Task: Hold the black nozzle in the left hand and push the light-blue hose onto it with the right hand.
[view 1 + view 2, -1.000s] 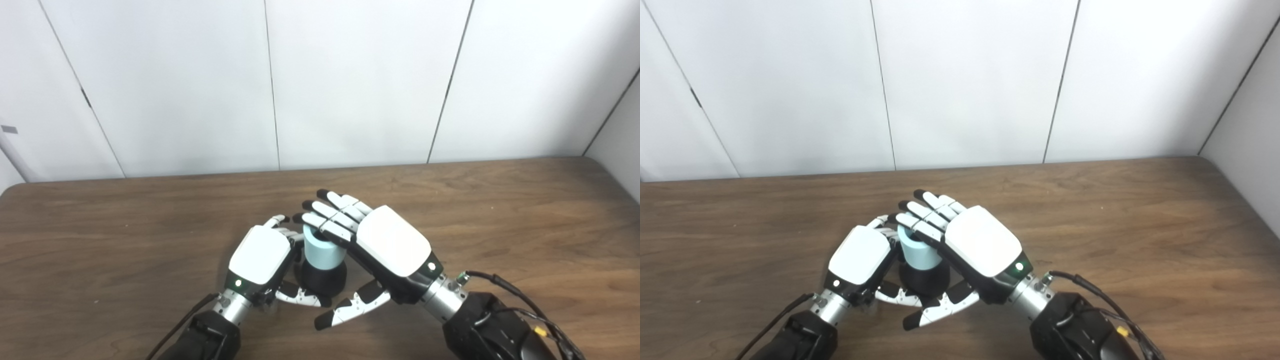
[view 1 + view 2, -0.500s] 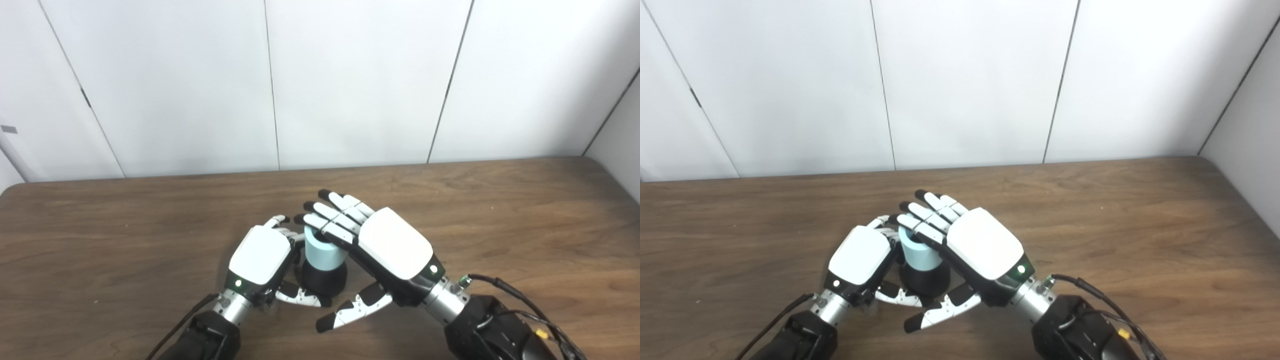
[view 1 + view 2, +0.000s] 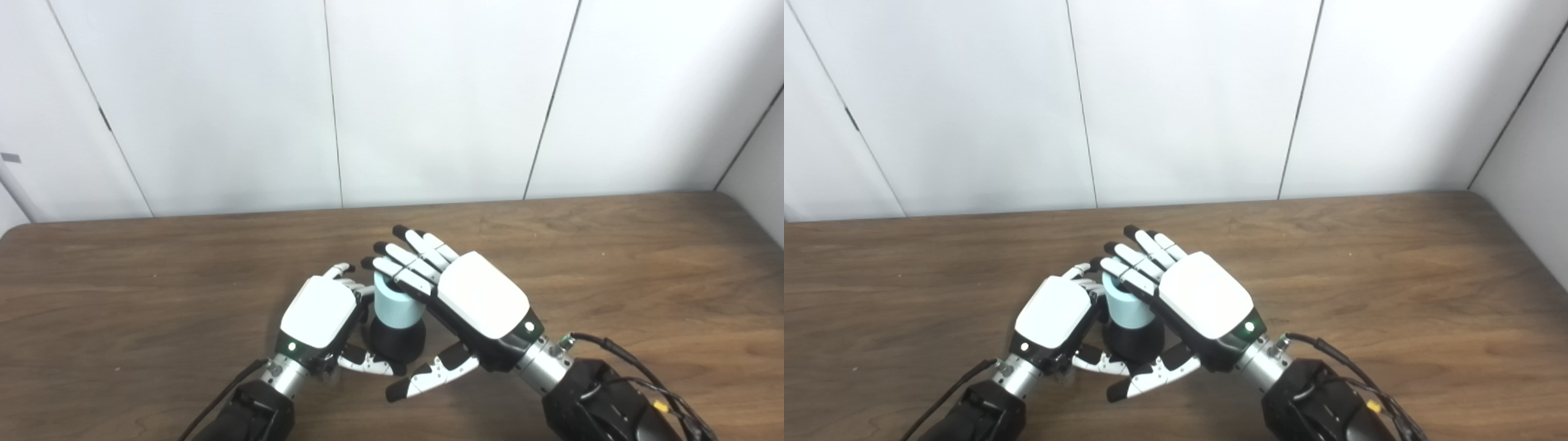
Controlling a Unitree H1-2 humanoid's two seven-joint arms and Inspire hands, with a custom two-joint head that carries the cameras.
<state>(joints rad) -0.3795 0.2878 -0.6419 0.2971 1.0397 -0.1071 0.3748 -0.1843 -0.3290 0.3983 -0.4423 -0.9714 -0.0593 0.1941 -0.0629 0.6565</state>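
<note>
A short light-blue hose [image 3: 395,306] stands upright on top of the black nozzle [image 3: 398,344], near the table's front middle. My left hand [image 3: 318,317] wraps the pair from the left, its fingers curled behind and its thumb [image 3: 369,365] lying against the front of the nozzle's base. My right hand [image 3: 481,294] comes in from the right with straight, spread fingers [image 3: 401,272] lying over the hose's top rim. Its thumb [image 3: 432,375] points left, low in front of the nozzle, and holds nothing. The hose's top opening is mostly hidden.
The brown wooden table [image 3: 643,263] stretches wide on both sides, with its back edge against white wall panels [image 3: 429,98]. A black cable [image 3: 618,349] runs along my right forearm.
My right hand's fingers have straightened and risen slightly over the hose top. The left hand, the hose and the nozzle have stayed where they were.
</note>
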